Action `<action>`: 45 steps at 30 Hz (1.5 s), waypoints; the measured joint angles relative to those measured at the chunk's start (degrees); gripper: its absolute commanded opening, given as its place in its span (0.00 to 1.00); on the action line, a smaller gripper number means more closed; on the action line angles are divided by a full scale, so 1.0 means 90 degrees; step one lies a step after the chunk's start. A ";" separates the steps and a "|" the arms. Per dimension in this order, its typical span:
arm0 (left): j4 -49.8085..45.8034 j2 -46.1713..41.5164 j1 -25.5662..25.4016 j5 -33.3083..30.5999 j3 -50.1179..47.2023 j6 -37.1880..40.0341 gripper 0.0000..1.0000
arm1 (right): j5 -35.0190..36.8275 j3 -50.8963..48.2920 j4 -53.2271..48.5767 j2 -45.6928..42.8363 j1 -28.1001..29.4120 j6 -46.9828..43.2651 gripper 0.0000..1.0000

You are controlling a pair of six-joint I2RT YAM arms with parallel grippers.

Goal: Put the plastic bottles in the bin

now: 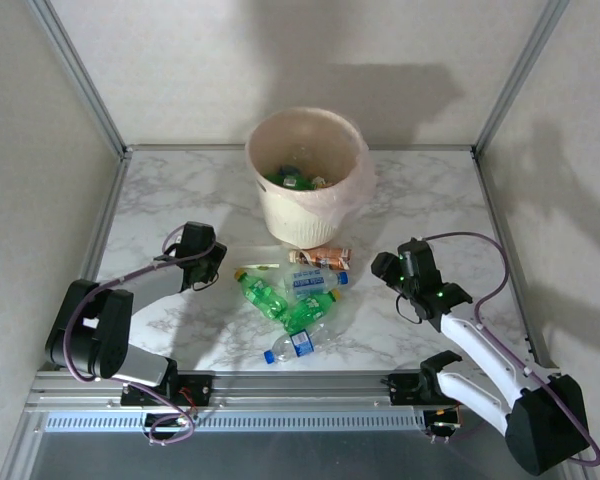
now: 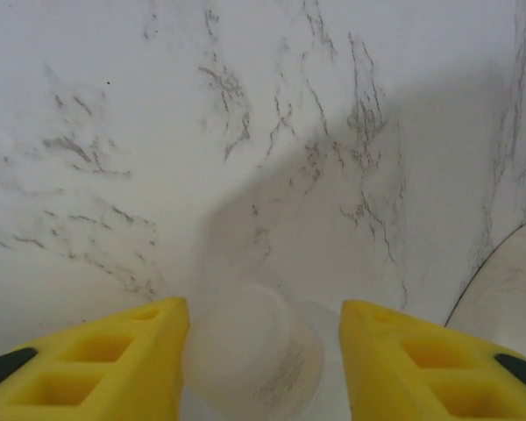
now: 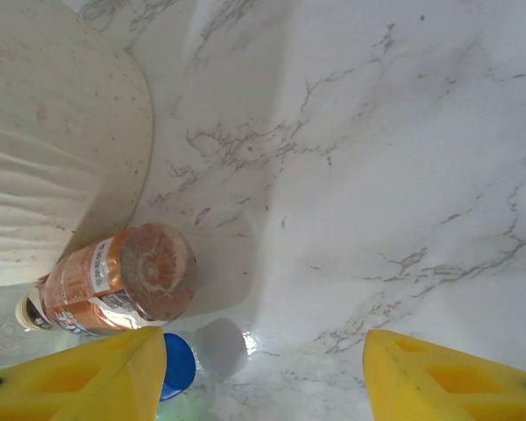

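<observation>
Clear bottle (image 2: 250, 364) — framed by left tool (image 2: 261, 309).

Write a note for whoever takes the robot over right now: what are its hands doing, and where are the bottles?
Left gripper: jaws straddle a pale clear bottle; can't tell if it is gripped yet.
Right gripper: open and empty, over the table next to the copper-brown bottle and a blue cap.
Bin: upright at the back, with some green bottles already inside.
Left to do: the cluster of bottles, green and clear, lying in front of the bin.
</observation>
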 measured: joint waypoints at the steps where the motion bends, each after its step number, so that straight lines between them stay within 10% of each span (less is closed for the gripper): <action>1: 0.0000 0.0000 0.0010 0.0005 0.0000 -0.0007 0.43 | 0.0000 -0.0024 0.0000 -0.0029 0.0000 0.0002 0.61; 33: -0.1180 -0.2273 0.0148 0.0775 0.0291 0.1362 0.18 | 0.0005 -0.0058 -0.0379 -0.0716 0.0000 0.0068 0.59; 45: -0.1644 -0.2684 -0.1086 0.1358 0.1685 0.1715 0.18 | 0.0056 -0.0044 -0.0573 -0.0843 0.0000 0.0087 0.59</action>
